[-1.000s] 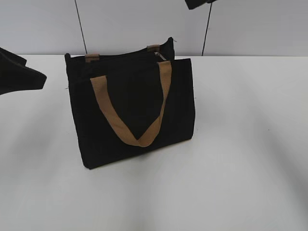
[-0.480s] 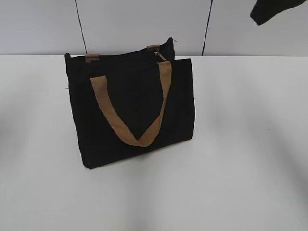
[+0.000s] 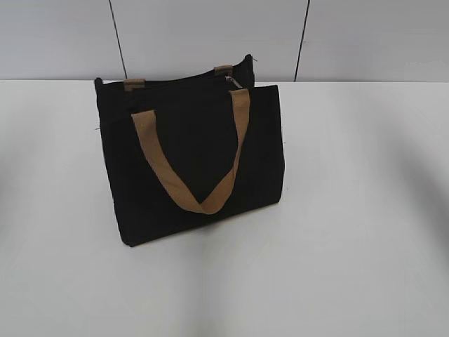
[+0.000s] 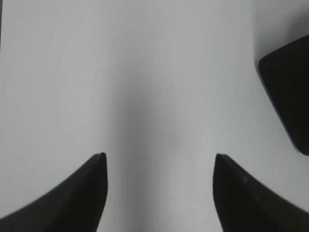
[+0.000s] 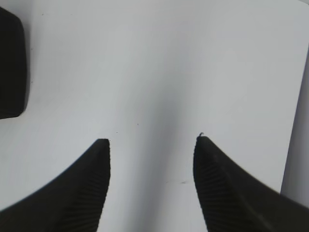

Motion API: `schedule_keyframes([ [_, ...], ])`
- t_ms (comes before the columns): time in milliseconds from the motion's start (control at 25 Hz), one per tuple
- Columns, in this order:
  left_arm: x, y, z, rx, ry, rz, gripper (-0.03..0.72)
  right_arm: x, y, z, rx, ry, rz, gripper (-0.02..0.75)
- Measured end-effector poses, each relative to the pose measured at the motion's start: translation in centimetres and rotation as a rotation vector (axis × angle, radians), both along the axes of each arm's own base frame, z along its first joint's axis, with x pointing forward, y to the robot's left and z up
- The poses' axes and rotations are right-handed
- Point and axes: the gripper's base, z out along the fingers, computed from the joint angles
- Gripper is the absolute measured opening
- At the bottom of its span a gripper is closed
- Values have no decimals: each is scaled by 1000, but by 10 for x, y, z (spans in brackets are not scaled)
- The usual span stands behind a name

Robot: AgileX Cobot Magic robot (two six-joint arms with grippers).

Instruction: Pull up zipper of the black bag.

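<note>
The black bag (image 3: 193, 161) stands upright on the white table (image 3: 351, 246), left of centre in the exterior view. A tan strap handle (image 3: 196, 186) hangs down its front. The zipper (image 3: 182, 84) runs along the top edge, with its small silver pull (image 3: 234, 82) near the right end. Neither gripper shows in the exterior view. My left gripper (image 4: 159, 157) is open and empty over bare table. My right gripper (image 5: 153, 140) is open and empty over bare table. The bag's top opening is mostly hidden from here.
A grey panelled wall (image 3: 210, 35) stands behind the table. A black rounded shape sits at the right edge of the left wrist view (image 4: 289, 96), and another at the left edge of the right wrist view (image 5: 9, 67). I cannot tell what either is.
The left arm has left the exterior view at the left edge. The right arm moved across the top right and then left the view. The bag has not moved.
</note>
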Motion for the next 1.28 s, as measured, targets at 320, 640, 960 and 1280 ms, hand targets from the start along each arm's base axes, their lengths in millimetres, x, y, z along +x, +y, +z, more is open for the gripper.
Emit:
schedule_keyframes([
  [320, -25, 0, -1, -11, 51, 19, 510, -54, -29, 8, 90, -25, -96, 421],
  [640, -95, -1, -46, -47, 4, 16, 510, -158, -23, -52, 106, -11, -102, 421],
  [960, -159, 0, -85, -60, -52, 14, 510, -234, -20, -119, 106, -29, -104, 421],
  [1280, -203, 1, -73, -69, -321, 6, 509, -271, -18, -127, 110, -191, -93, 421],
])
